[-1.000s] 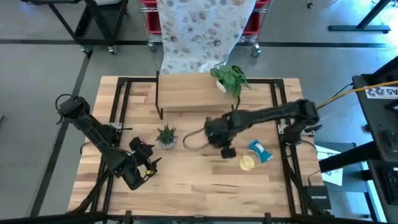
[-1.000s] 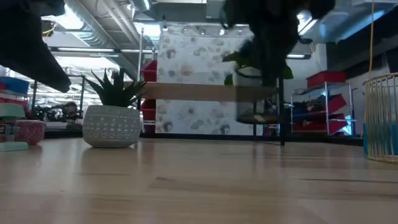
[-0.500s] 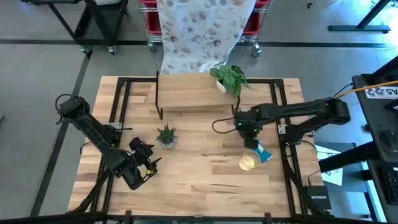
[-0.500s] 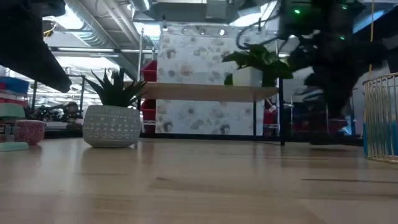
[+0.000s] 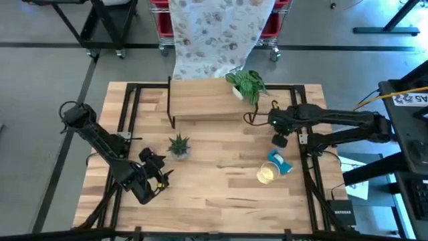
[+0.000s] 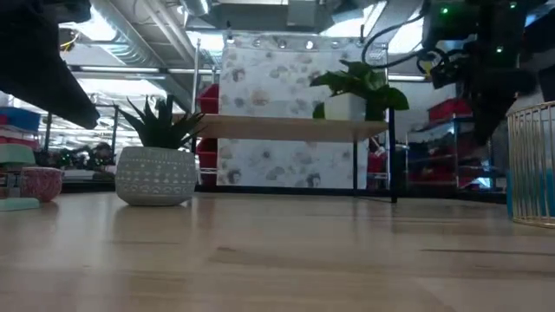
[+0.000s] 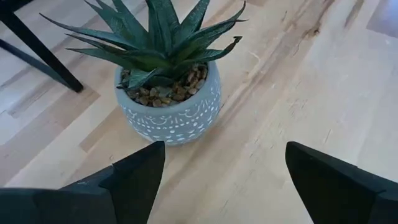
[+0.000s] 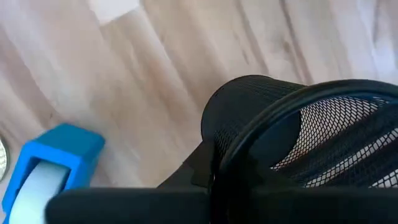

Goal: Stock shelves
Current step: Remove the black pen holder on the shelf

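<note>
Currently: right gripper (image 5: pixel 280 138) right of frame centre, clamped on a black mesh cup (image 8: pixel 292 130), above a blue tape dispenser (image 5: pixel 279 163). Left gripper (image 5: pixel 162 175) lower left, fingers apart, facing a succulent pot (image 7: pixel 169 102). Shelves (image 5: pixel 204 99) upper centre, bearing a leafy potted plant (image 5: pixel 246 84).

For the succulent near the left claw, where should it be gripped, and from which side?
Grip the succulent pot across its round grey wall, below the rim, coming in level from the side where the left claw sits open and facing it. The spiky leaves spread over the top, so a grab from above looks awkward.
</note>
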Robot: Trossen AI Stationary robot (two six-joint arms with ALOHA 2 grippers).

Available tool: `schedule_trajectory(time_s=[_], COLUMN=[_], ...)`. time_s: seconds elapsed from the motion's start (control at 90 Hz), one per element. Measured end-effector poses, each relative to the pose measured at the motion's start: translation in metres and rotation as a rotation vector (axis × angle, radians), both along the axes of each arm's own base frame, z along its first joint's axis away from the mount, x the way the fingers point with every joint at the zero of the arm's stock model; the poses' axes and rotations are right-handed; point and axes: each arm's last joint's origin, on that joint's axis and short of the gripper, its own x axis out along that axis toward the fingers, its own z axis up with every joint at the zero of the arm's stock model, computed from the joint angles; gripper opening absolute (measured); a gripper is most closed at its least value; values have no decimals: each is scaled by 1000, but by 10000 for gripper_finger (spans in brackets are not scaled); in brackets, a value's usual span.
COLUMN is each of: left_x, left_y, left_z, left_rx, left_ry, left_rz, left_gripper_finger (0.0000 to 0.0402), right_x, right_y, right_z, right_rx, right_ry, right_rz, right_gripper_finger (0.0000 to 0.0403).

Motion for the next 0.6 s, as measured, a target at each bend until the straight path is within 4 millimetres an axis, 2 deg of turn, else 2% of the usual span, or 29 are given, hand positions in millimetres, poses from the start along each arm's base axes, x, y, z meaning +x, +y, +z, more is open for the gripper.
schedule_trajectory(time_s=[0.322, 0.433, 0.6], left_x=[0, 0, 0], left_y=[0, 0, 0], left_z=[0, 0, 0], left_rx=[-2, -3, -3], left_ry=[3, 3, 3], left_rz=[0, -1, -1], left_gripper_finger=[314, 314, 314], right_x=[5, 8, 7], right_y=[-2, -2, -2], right_z=[-6, -6, -6], right_rx=[10, 29, 37], right_ry=[-58, -86, -87], right_rz=[43, 51, 54], right_gripper_finger=[9, 41, 112])
